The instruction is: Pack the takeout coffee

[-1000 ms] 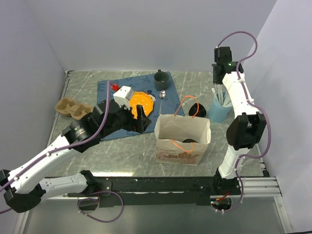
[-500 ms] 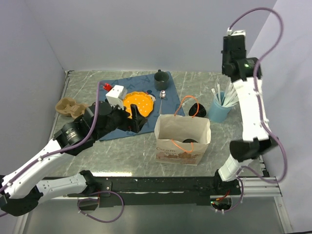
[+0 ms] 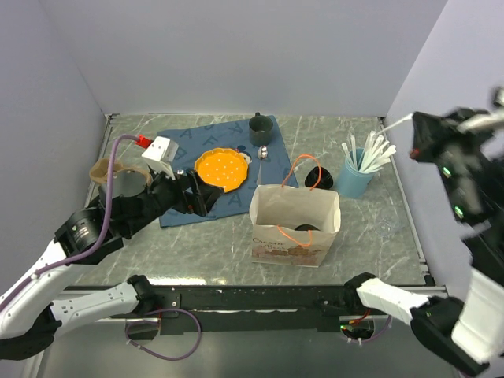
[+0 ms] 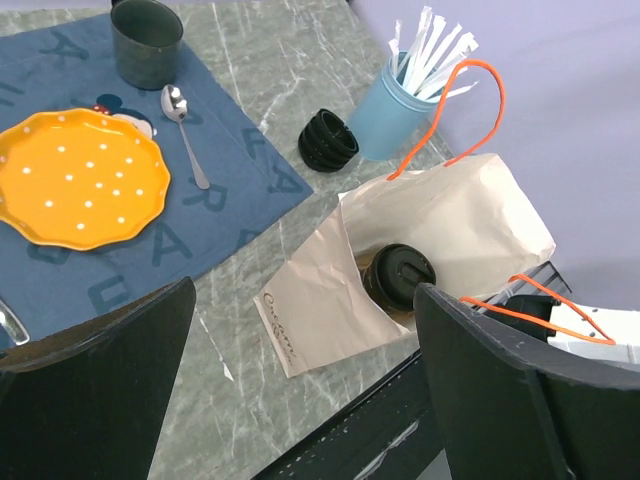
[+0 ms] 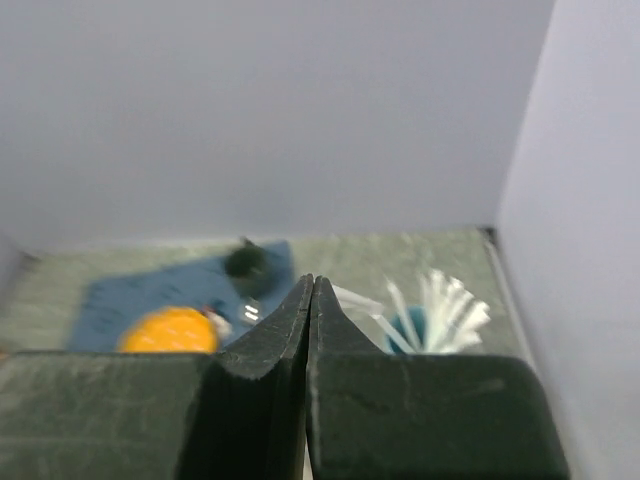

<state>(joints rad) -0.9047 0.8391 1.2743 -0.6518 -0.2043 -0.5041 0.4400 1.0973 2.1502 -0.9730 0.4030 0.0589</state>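
Observation:
The takeout coffee, a cup with a black lid (image 4: 398, 277), stands inside the open paper bag (image 3: 295, 216) with orange handles; its lid also shows from above (image 3: 305, 228). My left gripper (image 3: 205, 197) hangs open and empty over the blue mat, left of the bag (image 4: 320, 290). High at the right edge, my right gripper (image 3: 417, 135) is shut, its fingertips (image 5: 300, 300) pressed together. A thin white straw (image 3: 395, 123) sticks out from them, and it shows again as a white strip (image 5: 358, 297) beside the tips.
On the blue mat (image 3: 177, 142) lie an orange plate (image 3: 223, 168), a dark mug (image 3: 259, 125) and a spoon (image 3: 262, 152). A brown cup carrier (image 3: 102, 169) sits at the left. Black lids (image 3: 317, 177) and a blue cup of straws (image 3: 354, 175) stand behind the bag.
My right arm has risen from the blue cup and swung up to the right, close to the camera, with a straw. My left arm has drawn back to the left, still open.

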